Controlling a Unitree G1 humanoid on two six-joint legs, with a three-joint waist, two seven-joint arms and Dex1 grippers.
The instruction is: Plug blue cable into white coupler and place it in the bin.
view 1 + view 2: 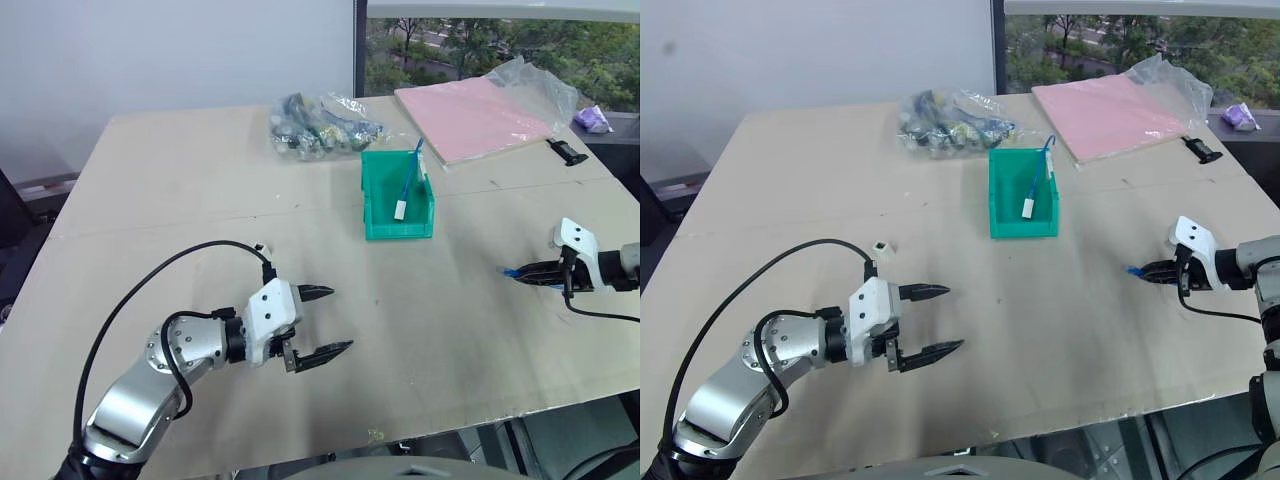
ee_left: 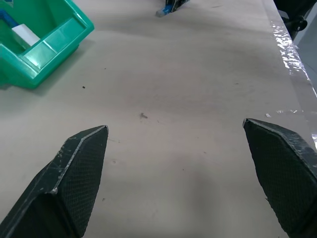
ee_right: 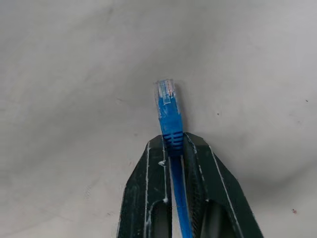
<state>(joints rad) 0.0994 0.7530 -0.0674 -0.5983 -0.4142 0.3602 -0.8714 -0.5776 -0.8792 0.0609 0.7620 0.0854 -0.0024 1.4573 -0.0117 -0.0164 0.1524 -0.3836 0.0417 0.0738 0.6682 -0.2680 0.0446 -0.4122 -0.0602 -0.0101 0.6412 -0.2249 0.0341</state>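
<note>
The right gripper (image 3: 171,148) pinches a blue cable (image 3: 169,111), whose clear plug pokes out just beyond its fingertips. The left gripper (image 1: 322,322) hangs wide open over bare tabletop. Well beyond both, the green bin (image 1: 375,215) holds a white coupler (image 1: 399,210) on another blue cord, while a second coupler (image 1: 881,246) lies just behind the left wrist.

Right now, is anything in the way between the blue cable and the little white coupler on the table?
Nothing visible. The blue cable, shut in the right gripper, and the white coupler have only bare table between them. The bin sits farther back, the open left gripper nearer the robot.
</note>
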